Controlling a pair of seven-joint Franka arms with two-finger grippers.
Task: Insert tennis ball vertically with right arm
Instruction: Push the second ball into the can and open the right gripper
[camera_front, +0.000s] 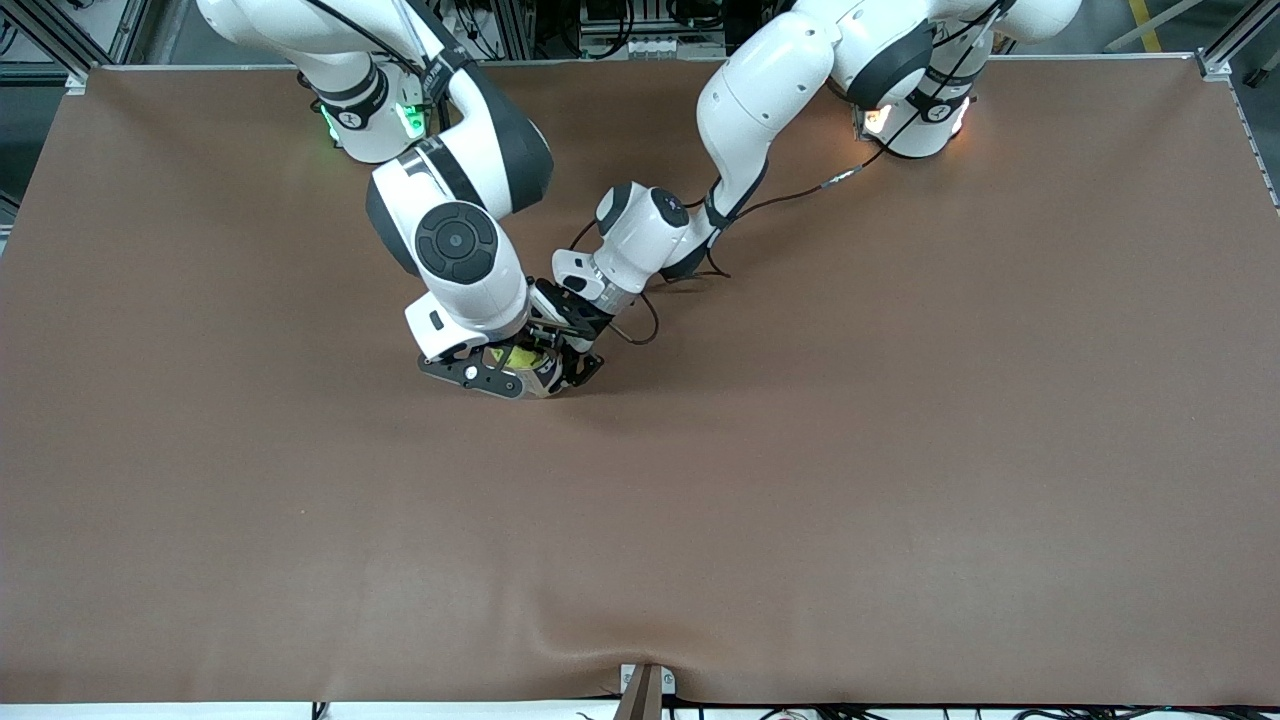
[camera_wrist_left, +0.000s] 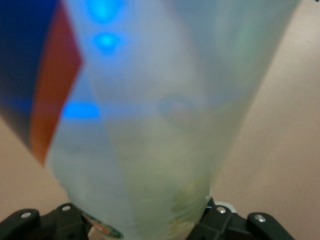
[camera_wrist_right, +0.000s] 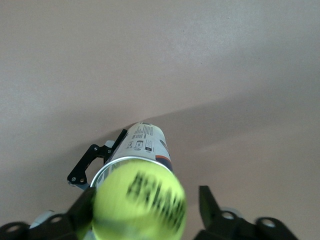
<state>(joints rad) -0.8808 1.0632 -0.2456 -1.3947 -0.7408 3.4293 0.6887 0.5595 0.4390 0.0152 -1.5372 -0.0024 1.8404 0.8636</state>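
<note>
A brown mat (camera_front: 900, 450) covers the table, aluminium framing (camera_front: 1225, 45) at its corners.

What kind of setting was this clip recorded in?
Most likely a robotics lab test bench: two white Franka arms mounted along a table covered in plain brown sheeting, aluminium framing at its corners, and only a tennis ball and its can as props.

Front view: high, steeply downward, facing both arm bases across the brown table (camera_front: 900, 450). Left wrist view: pressed close against the translucent tennis-ball can (camera_wrist_left: 165, 125), table at the edges. Right wrist view: straight down over the tennis ball (camera_wrist_right: 139, 206) atop that can. All three share the can.
</note>
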